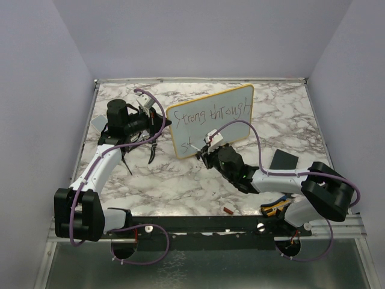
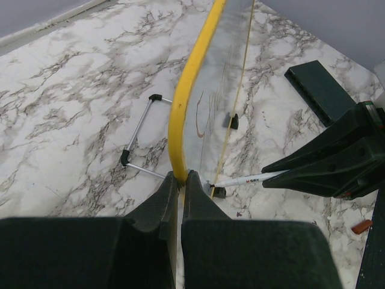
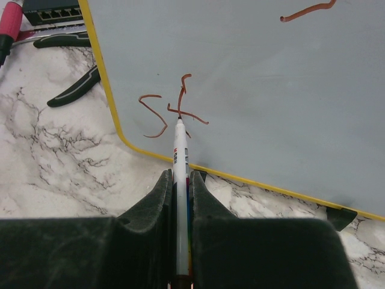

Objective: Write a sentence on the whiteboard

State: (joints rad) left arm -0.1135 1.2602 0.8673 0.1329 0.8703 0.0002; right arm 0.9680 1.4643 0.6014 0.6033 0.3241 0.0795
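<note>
Whiteboard (image 1: 201,133) bars mid-table; dark slab (image 1: 283,160) lies right

The yellow-framed pale whiteboard (image 3: 271,90) ran past the right wrist view's top edge — its upper marker line (image 3: 304,13) barely showed.

Handwritten "Strong through" on the whiteboard (image 1: 201,131), "St" beneath it (print on the marker (image 3: 180,153) too small)

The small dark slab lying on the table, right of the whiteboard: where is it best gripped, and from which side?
Probably from straight above, closing on two opposite side edges of the dark slab. It lies flat on the table, thin and low, so only its edges offer a hold. The right claw is nearer, but it holds the marker.
</note>
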